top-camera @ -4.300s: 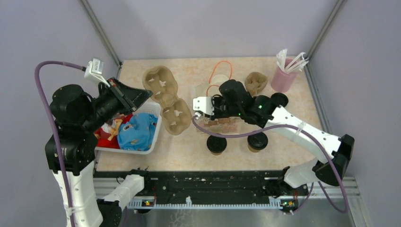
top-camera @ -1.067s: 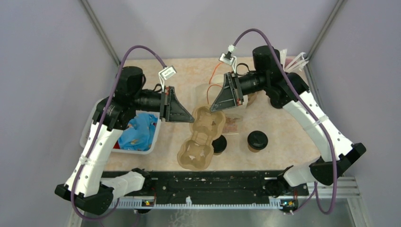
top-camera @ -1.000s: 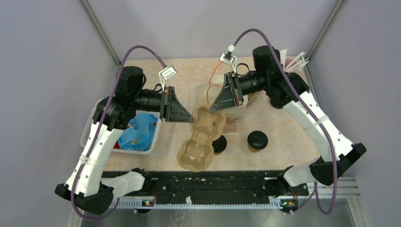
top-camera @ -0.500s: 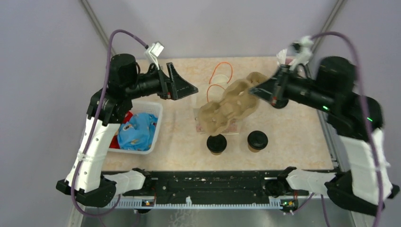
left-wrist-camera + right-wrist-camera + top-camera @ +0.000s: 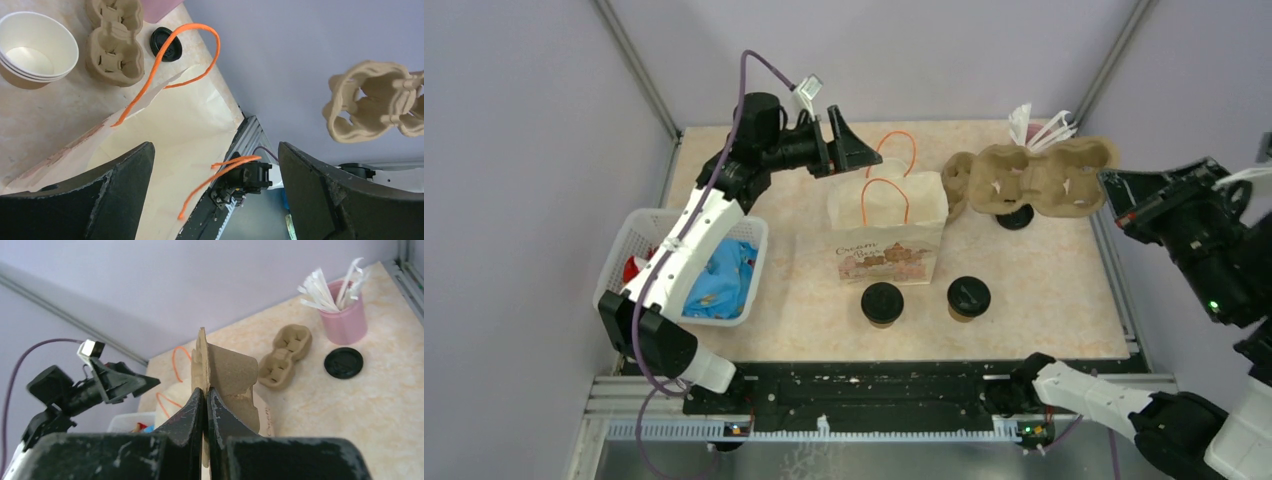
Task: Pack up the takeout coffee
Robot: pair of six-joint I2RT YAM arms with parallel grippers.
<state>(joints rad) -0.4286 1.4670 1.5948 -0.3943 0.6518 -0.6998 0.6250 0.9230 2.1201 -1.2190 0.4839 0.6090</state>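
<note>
Two takeout coffee cups with black lids (image 5: pixel 883 303) (image 5: pixel 969 298) stand near the front, just in front of an upright paper bag (image 5: pixel 889 235) with orange handles. Above and behind the bag's open top hangs my left gripper (image 5: pixel 859 150), open and holding nothing; in the left wrist view its gripper (image 5: pixel 215 150) looks down into the bag (image 5: pixel 165 145). My right gripper (image 5: pixel 1112 186) is shut on the edge of a pulp cup carrier (image 5: pixel 1034 178), held in the air at the back right. The right wrist view shows this gripper (image 5: pixel 205 390) pinching the carrier's rim (image 5: pixel 225 370).
A white basket (image 5: pixel 646 228) of cloth items sits at the left. At the back are a pink cup of white sticks (image 5: pixel 345 320), a loose black lid (image 5: pixel 344 362), a small pulp carrier (image 5: pixel 285 357) and stacked empty paper cups (image 5: pixel 37 50).
A second ago both grippers were shut on the carrier. The left one has let go, opened and swung back over the bag. The right one has lifted the carrier to the right.
</note>
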